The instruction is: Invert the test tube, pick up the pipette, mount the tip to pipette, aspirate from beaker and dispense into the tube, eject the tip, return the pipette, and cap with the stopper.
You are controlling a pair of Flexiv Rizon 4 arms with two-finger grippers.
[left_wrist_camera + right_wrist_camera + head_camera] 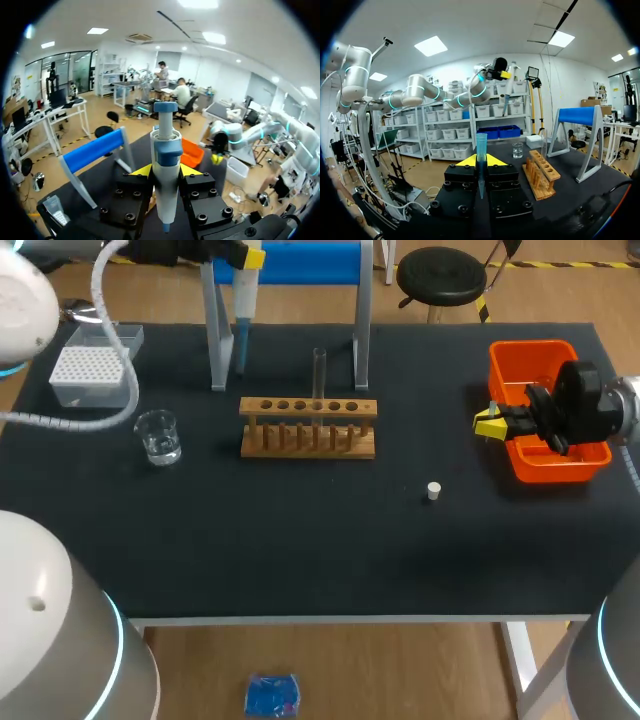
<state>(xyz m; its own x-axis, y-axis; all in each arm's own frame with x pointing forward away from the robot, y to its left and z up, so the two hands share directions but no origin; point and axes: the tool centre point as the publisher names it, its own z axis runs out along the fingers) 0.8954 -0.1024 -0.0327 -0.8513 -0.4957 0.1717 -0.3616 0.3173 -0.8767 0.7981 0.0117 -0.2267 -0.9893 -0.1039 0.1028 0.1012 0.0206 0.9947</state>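
Pipette and tip held apart, waiting to be joined

The left gripper (166,172) clamps a blue-and-white plastic pipette (166,150) between its fingers. The right gripper (481,161) pinches a translucent blue conical tip (481,142) upright. I'd align both axes before pressing home.

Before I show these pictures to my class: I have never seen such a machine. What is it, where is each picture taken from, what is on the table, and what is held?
This is a robot with two arms, each ending in a gripper of two yellow-tipped fingers. The head view looks down on the table from above and behind; each round picture comes from a camera on one wrist, looking along its fingers. On the black table stand a tip box, a glass beaker, a wooden rack with one test tube upright in it, a blue-barred stand and an orange bin; a small white stopper lies alone. The left gripper is shut on a pipette; the right gripper is shut on a blue pipette tip.
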